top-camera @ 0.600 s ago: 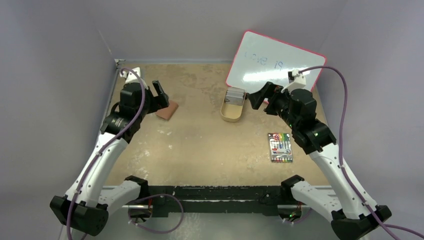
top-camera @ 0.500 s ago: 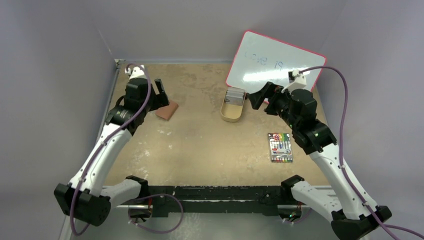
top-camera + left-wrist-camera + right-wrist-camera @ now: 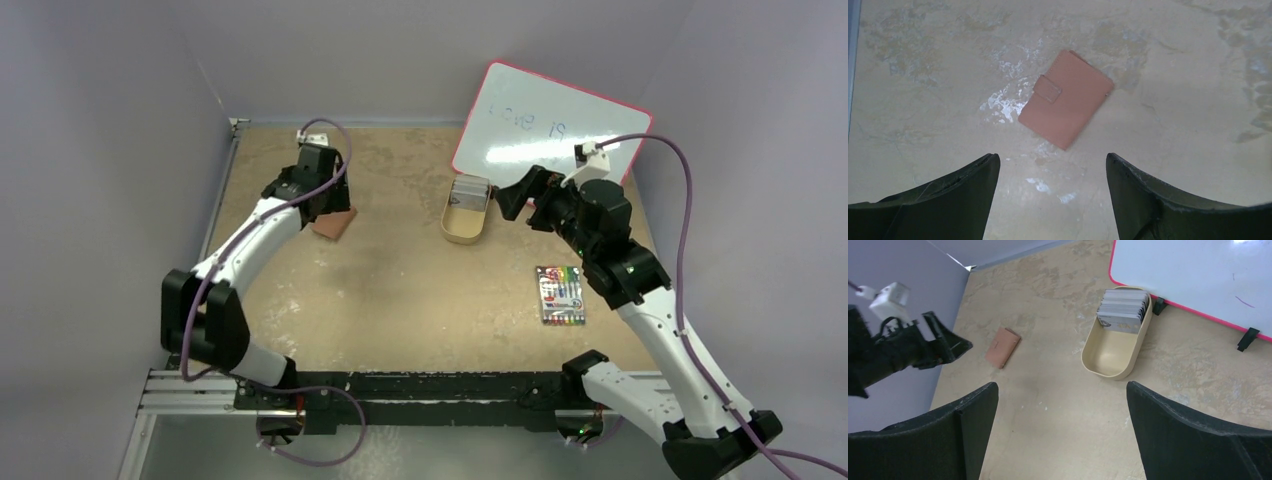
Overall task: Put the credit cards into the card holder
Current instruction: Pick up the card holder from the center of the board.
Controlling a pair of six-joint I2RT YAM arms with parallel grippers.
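Observation:
The card holder is a closed reddish-brown wallet with a snap tab, lying flat at the table's far left; it also shows in the right wrist view. My left gripper is open and empty, hovering above it with the wallet just beyond the fingertips. The credit cards stand as a grey stack in the far end of a tan oval tray, also seen in the top view. My right gripper is open and empty, raised just right of the tray.
A white board with a red rim leans at the back right, right behind the tray. A pack of coloured markers lies at the right, beside my right arm. The side wall is close on the left.
My left arm has moved lower and now points its open gripper down over the wallet. The right arm has not moved.

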